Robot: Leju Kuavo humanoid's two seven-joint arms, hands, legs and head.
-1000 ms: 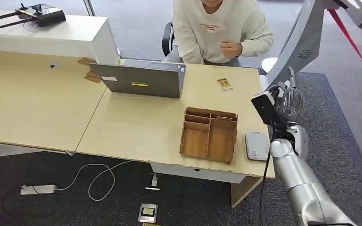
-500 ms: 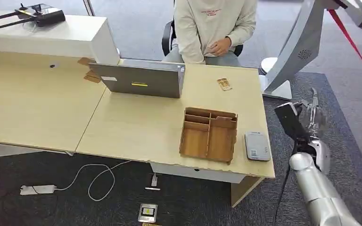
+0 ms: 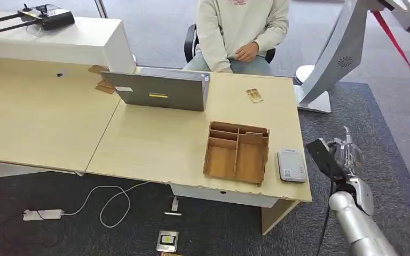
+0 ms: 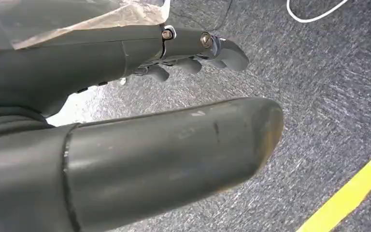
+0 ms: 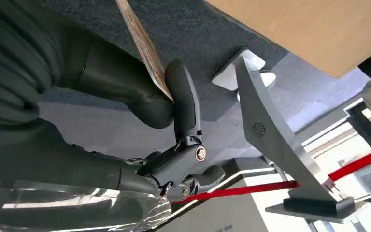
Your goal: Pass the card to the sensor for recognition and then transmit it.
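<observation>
My right hand (image 3: 347, 154) hangs beside the table's right edge, over the carpet, to the right of the white-grey sensor (image 3: 291, 165). In the right wrist view the hand (image 5: 164, 121) pinches a thin tan card (image 5: 142, 43) between its thumb and a finger, seen edge-on. The sensor lies flat near the table's front right corner. A second small card (image 3: 254, 95) lies on the table near the far edge. My left hand (image 4: 193, 48) hangs over grey carpet with its fingers stretched out and nothing in them.
A wooden divided tray (image 3: 237, 152) stands left of the sensor, and an open grey laptop (image 3: 160, 90) lies behind it. A person (image 3: 243, 26) sits at the far side of the table (image 3: 155, 144). A grey stand (image 3: 333, 53) with a red strap rises at the right.
My right arm has swung down and to the right, away from the table's far right side to beside its front corner. The person has leaned back and lowered a hand to the lap.
</observation>
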